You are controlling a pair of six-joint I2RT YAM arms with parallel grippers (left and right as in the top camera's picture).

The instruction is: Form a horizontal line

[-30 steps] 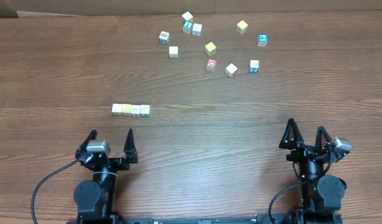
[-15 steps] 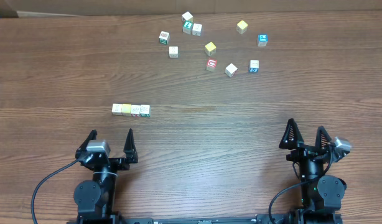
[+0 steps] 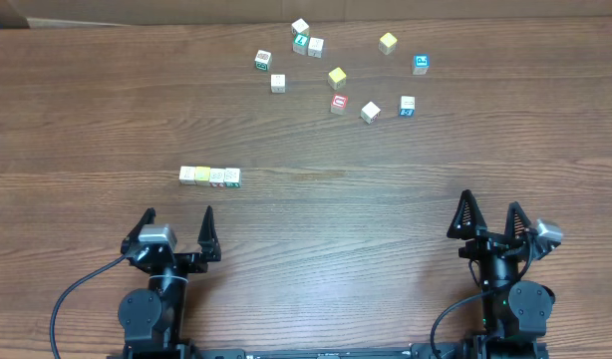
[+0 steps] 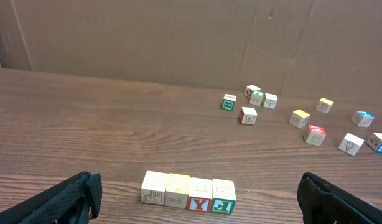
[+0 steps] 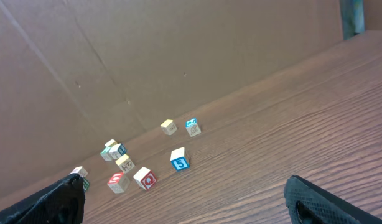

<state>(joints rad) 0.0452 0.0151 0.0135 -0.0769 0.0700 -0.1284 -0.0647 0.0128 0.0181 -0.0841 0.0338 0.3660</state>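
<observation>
A horizontal line (image 3: 210,176) of four small wooden cubes lies left of the table's middle: a cream cube, a yellow-topped one, then two cream ones. In the left wrist view the line (image 4: 188,191) sits just ahead of the fingers, with a red Y face and a green face on the two right cubes. My left gripper (image 3: 178,225) is open and empty, a little nearer than the line. My right gripper (image 3: 489,215) is open and empty at the near right, far from the line.
Several loose letter cubes lie scattered at the far middle and right, among them a red-marked cube (image 3: 338,103), a blue-marked cube (image 3: 421,64), a yellow cube (image 3: 388,42) and a green-marked cube (image 3: 263,60). A cardboard wall (image 4: 178,37) stands behind the table.
</observation>
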